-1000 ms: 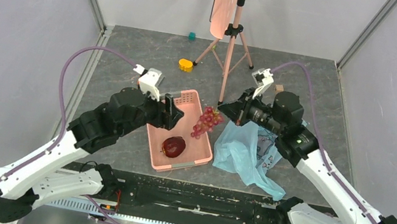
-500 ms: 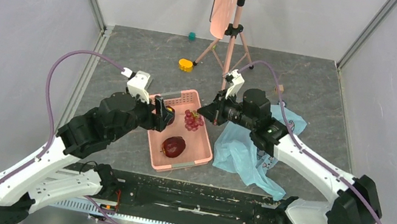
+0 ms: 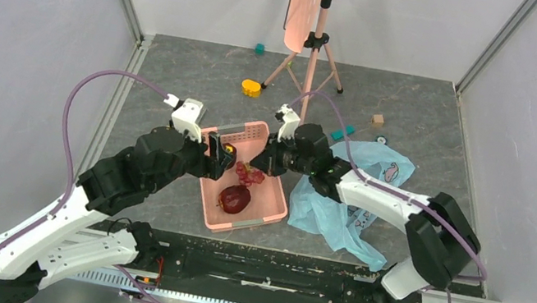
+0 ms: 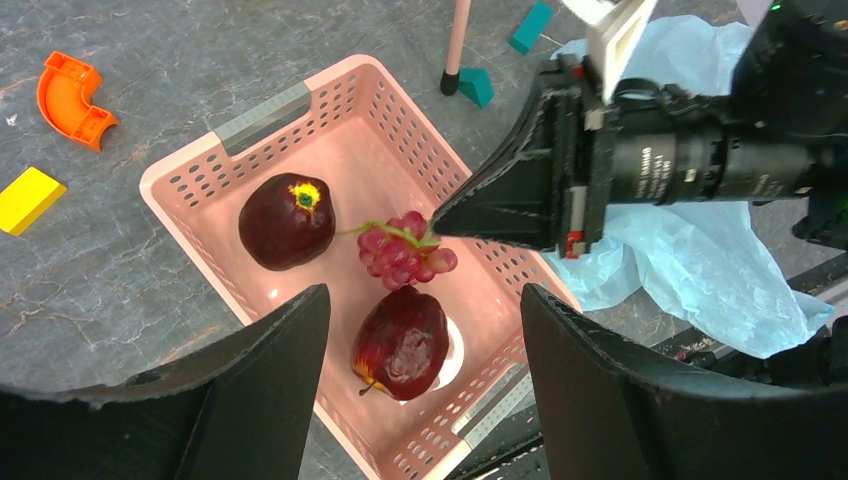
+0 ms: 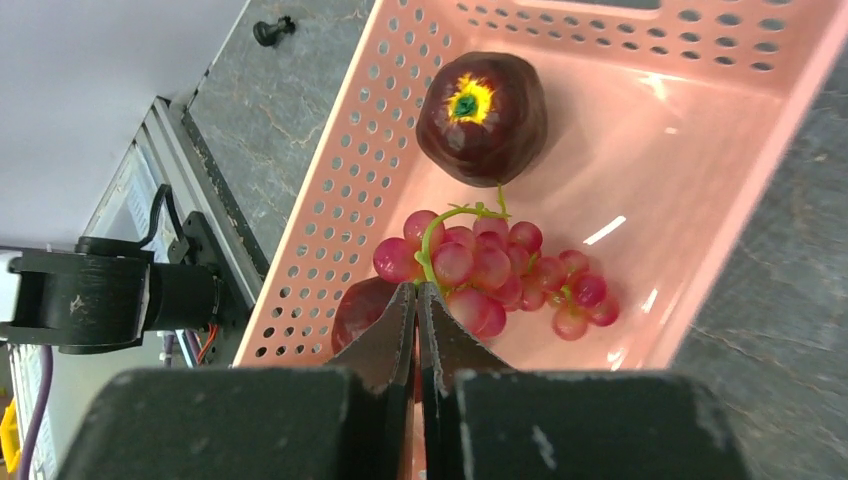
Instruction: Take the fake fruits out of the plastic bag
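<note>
Two glossy dark-red fake fruits lie in a pink basket (image 3: pixel 243 226): a round one (image 4: pixel 287 220) with a yellow crown, and an apple-shaped one (image 4: pixel 402 340) nearer me. My right gripper (image 5: pixel 417 290) is shut on the green stem of a bunch of red grapes (image 5: pixel 500 270), which rests low in the basket between the two fruits. In the top view the right gripper (image 3: pixel 257 164) reaches in from the right. My left gripper (image 4: pixel 423 300) hangs open above the basket's left side, holding nothing. The light-blue plastic bag (image 3: pixel 323 203) lies crumpled to the right of the basket.
A pink tripod stand (image 3: pixel 314 51) rises behind the basket, one leg (image 4: pixel 455 50) close to its far corner. Small blocks lie about: an orange curved piece (image 4: pixel 68 95), a yellow block (image 4: pixel 28 198) and teal ones (image 4: pixel 530 25). Grey walls close in both sides.
My right gripper carried the grape bunch left from beside the bag and lowered it into the basket. My left arm drew back a little to the left, then held still.
</note>
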### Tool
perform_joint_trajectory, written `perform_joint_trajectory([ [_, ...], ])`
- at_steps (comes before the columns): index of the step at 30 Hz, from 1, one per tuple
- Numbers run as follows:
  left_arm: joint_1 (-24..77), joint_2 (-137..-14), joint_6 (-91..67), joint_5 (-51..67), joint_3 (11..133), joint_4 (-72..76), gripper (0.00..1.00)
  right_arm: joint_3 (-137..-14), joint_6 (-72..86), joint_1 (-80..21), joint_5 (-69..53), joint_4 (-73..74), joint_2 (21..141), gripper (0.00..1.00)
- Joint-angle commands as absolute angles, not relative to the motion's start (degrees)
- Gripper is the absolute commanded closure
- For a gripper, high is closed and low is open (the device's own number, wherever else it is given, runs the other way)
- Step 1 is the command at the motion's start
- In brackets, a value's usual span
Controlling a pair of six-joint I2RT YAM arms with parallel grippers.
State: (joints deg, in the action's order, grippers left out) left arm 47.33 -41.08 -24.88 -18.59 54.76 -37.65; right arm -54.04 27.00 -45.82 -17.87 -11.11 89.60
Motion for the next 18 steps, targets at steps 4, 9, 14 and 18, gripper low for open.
perform_joint_trajectory([
  [4,47.10,-40.57,-25.49,-20.04,53.81,-37.00,0.23,-61.13,27.09,-50.41,-18.37,-15.28,96.11,0.99],
  [9,47.11,-40.60,-25.62,-19.95,53.28,-37.00,0.23,-62.89,27.03,-52.18,-20.78,-16.38,98.37,0.70],
  [14,47.04,-40.81,-25.81,-20.20,53.09,-37.05,0.23,-61.37,23.45,-52.13,-15.04,-13.84,91.33,0.41],
  [18,47.11,-41.54,-25.93,-19.96,53.17,-36.68,0.22,-59.55,21.21,-50.52,-4.33,-6.29,82.25,0.36],
])
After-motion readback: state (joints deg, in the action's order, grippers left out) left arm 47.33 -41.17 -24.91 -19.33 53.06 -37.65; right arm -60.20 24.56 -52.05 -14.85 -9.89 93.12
